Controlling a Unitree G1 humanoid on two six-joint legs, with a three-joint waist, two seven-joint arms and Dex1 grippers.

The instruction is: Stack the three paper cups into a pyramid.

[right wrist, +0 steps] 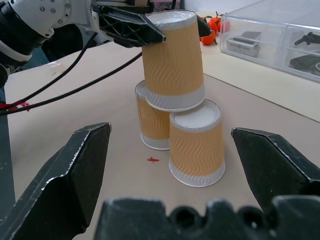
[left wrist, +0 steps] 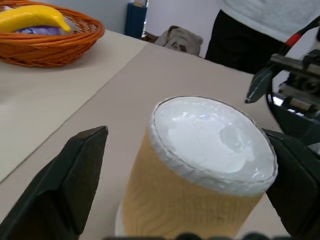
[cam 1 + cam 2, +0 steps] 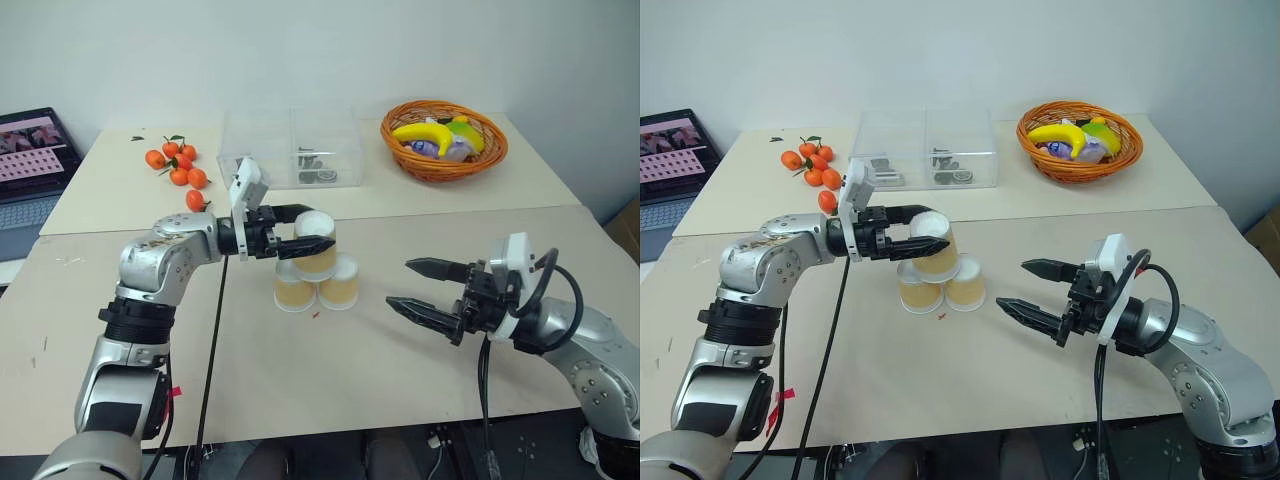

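Three paper cups stand upside down near the middle of the bench (image 3: pixel 420 380): two base cups, the left one (image 3: pixel 292 291) and the right one (image 3: pixel 340 283), sit touching side by side, and the top cup (image 3: pixel 318 246) rests across their flat bottoms, leaning a little in the right wrist view. Judged by look, these cups are very light, thin-walled and easily crushed or tipped; the ribbed paper sides should give fair friction, so a light hold on the side wall about mid-height, squarely across the cup, looks safest, and any sideways brush could topple the stack. The left gripper (image 3: pixel 308 228) reaches in level from the bench's left side, its fingers (image 3: pixel 296 213) straddling the top cup near its upper end; the left wrist view shows a gap on one side between finger and cup wall, so the fingers read as spread apart, with the cup standing on the two below. The right gripper (image 3: pixel 428 290) hangs level over the bench toward its right edge, well apart from the stack, pointing at it, its fingers spread wide and holding nothing.
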